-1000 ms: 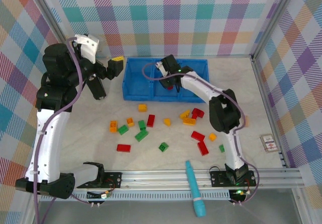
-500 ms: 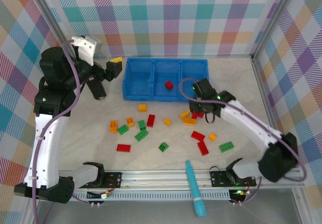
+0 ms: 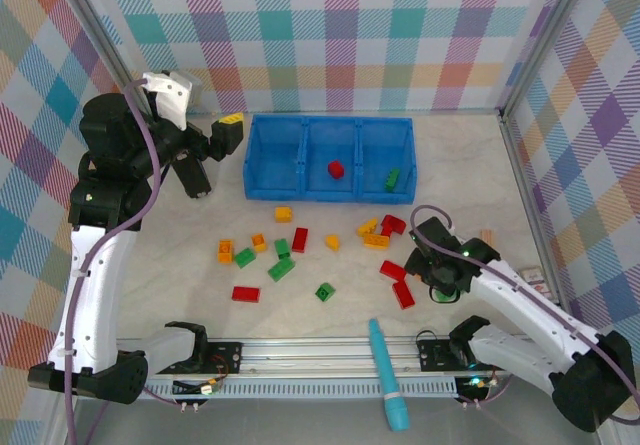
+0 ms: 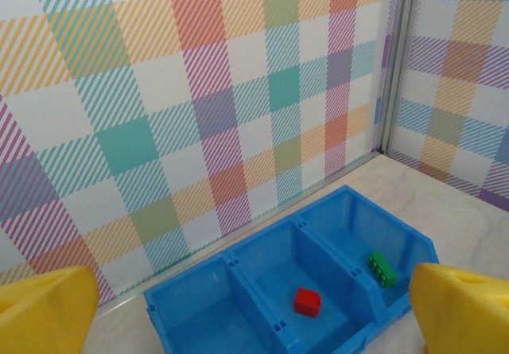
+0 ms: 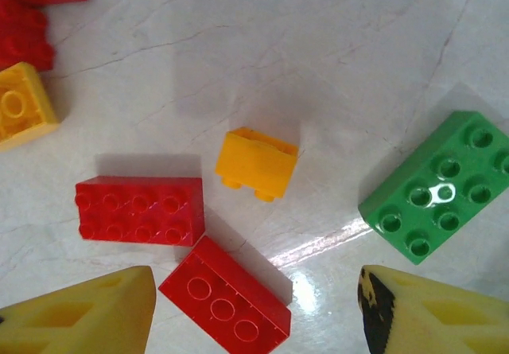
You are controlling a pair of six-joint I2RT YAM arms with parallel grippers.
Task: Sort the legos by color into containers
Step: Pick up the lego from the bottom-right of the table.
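Above glossy studded legos (image 5: 140, 209) on veined marble (image 5: 318, 68), right claw (image 5: 253, 297) and left claw (image 4: 254, 310) gape wide, empty.

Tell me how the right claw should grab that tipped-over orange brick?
From straight above, the right gripper should probably pinch the orange brick across its two smooth end walls: it lies on its side, studs sideways, with room either side.

Nothing legible is showing anywhere. A small card (image 3: 537, 283) is lying at the three o'clock edge of the desk (image 3: 480, 165), bearing a reddish printed mark that is too small to read. In the right wrist view, the studs of the legos (image 5: 139, 209) are showing no lettering that can be made out.
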